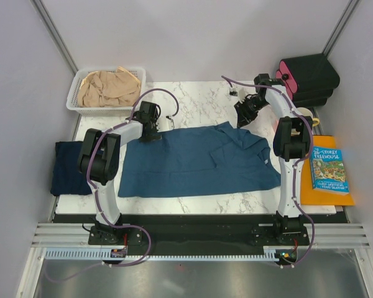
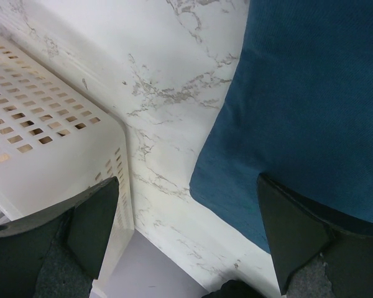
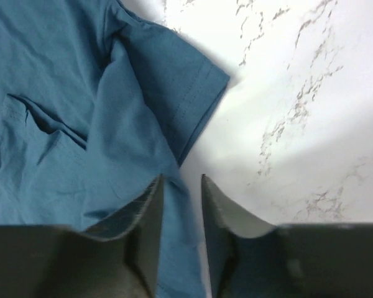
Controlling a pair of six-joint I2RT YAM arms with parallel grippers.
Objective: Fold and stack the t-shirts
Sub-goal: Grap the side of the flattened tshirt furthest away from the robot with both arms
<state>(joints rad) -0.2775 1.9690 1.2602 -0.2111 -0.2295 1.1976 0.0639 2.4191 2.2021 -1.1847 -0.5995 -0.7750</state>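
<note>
Evidently for folding, the left pincer (image 2: 186, 183) gapes empty at a corner of the teal t-shirt (image 1: 199, 161). The right pincer (image 3: 181, 180), half-shut, straddles the sleeve (image 3: 174, 81); grip unclear.

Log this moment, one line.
left gripper open, over teal t-shirt edge | right gripper narrow astride its sleeve edge, grip unclear | navy t-shirt folded

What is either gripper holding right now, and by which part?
Left gripper: open, nothing. Right gripper straddles the edge of the teal t-shirt beside its sleeve; a firm pinch cannot be told.
</note>
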